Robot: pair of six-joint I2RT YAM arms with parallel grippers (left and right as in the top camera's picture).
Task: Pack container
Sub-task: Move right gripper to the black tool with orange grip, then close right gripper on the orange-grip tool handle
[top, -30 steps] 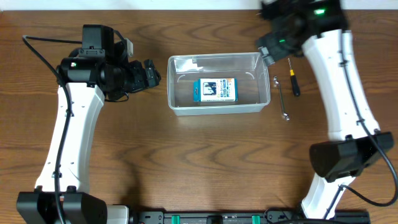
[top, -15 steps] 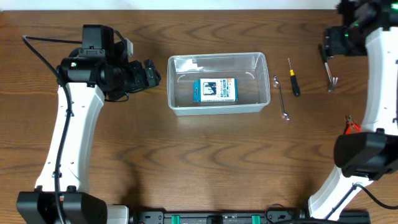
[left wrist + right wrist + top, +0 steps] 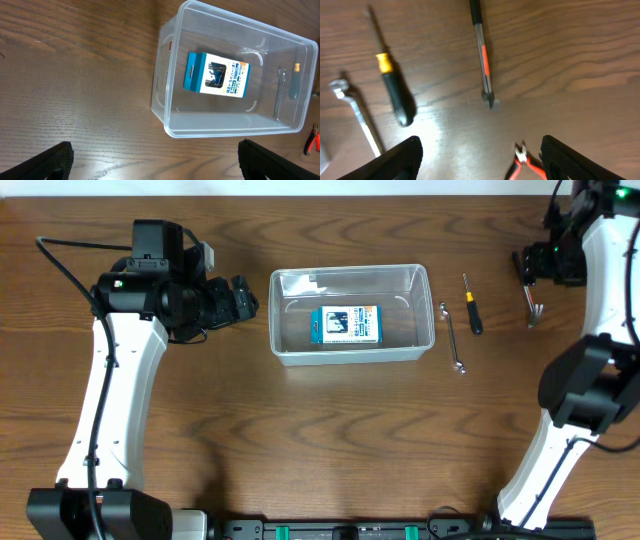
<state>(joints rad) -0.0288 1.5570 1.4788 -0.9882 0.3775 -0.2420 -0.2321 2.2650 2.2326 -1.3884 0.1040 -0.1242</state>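
The clear plastic container (image 3: 349,271) stands at the middle of the table, with a small blue-and-white box (image 3: 345,324) lying flat in it. Both also show in the left wrist view: the container (image 3: 225,133) and the box (image 3: 216,75). My left gripper (image 3: 243,300) is open and empty, just left of the container, its fingers (image 3: 50,162) spread wide over bare wood. My right gripper (image 3: 527,266) is open and empty at the far right. It hangs above a slim orange-striped tool (image 3: 484,55), and red pliers (image 3: 522,162) lie on the table well below it, nearer the front.
A black-handled screwdriver (image 3: 471,307) and a small metal wrench (image 3: 452,337) lie on the table right of the container. They also show in the right wrist view, the screwdriver (image 3: 395,95) and the wrench (image 3: 357,112). The slim tool (image 3: 533,305) lies further right.
My right arm has swung from the container's far right corner out to the table's far right, over the loose tools. The left arm, container and box have not moved.
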